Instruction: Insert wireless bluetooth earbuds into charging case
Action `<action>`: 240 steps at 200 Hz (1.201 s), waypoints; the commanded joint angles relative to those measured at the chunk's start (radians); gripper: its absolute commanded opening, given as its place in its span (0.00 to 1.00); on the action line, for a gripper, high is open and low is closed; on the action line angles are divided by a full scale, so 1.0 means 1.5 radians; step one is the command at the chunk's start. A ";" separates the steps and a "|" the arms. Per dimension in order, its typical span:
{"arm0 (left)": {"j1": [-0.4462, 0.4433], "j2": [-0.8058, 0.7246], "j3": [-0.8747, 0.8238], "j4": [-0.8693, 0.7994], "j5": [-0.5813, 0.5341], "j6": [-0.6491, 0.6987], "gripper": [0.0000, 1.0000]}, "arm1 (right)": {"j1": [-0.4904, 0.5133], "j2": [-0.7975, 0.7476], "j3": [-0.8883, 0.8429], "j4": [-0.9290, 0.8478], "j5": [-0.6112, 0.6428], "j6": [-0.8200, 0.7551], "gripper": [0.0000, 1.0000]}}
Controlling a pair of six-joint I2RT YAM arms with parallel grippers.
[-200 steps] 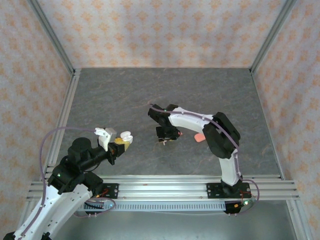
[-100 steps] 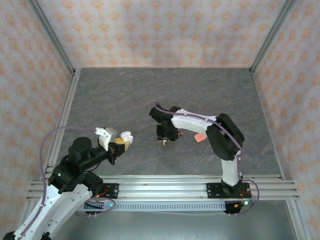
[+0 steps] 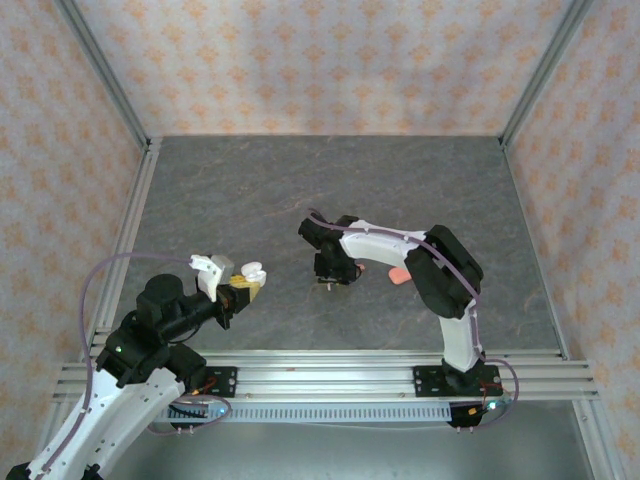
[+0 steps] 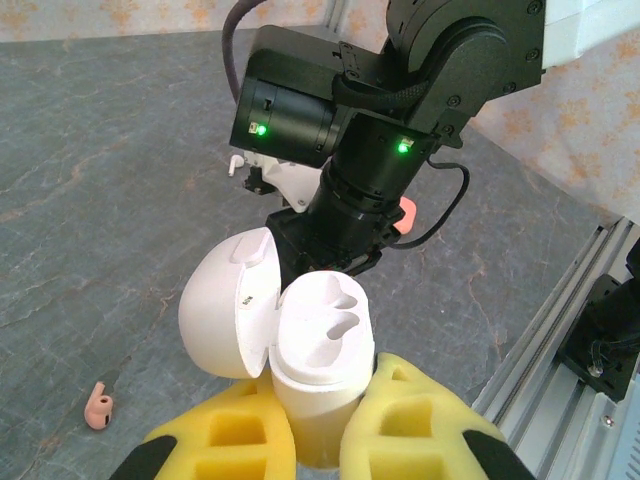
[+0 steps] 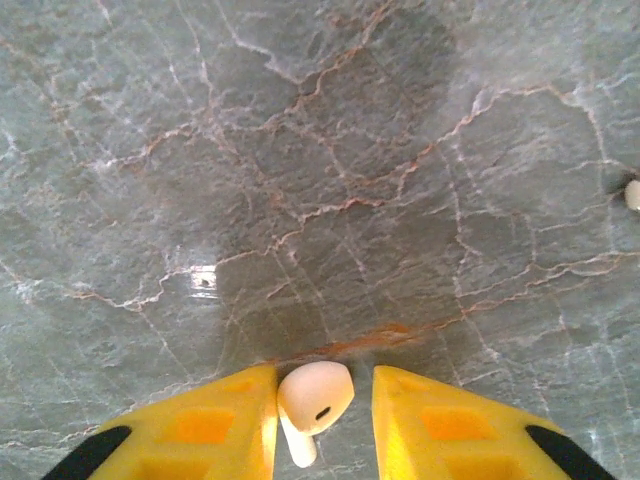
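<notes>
Clamping the base of an open white case point(image 4: 320, 335), the left fingers point(image 4: 322, 410) hold it upright, its lid point(image 4: 228, 315) swung to one side and both sockets bare. A pink earbud point(image 4: 97, 405) lies on the desk point(image 4: 90, 200) well off on the lid's side of them. The right fingers point(image 5: 322, 400) stand narrowly apart, low over the desk, with a white earbud point(image 5: 315, 392) between them, close against one finger with a sliver of gap to the other, so it is not pinched; farther out, a pink rounded thing point(image 3: 398, 274) lies just beside the right arm point(image 3: 385, 243).
</notes>
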 commanded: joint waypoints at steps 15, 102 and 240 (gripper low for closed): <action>0.004 -0.002 0.000 0.032 0.013 -0.003 0.00 | -0.001 0.016 -0.011 0.016 -0.001 0.006 0.24; 0.003 -0.018 -0.025 0.099 0.024 -0.012 0.00 | -0.001 -0.074 -0.033 0.038 0.044 -0.015 0.13; -0.002 0.042 -0.071 0.319 0.016 -0.008 0.02 | 0.018 -0.435 -0.165 0.242 0.099 -0.071 0.10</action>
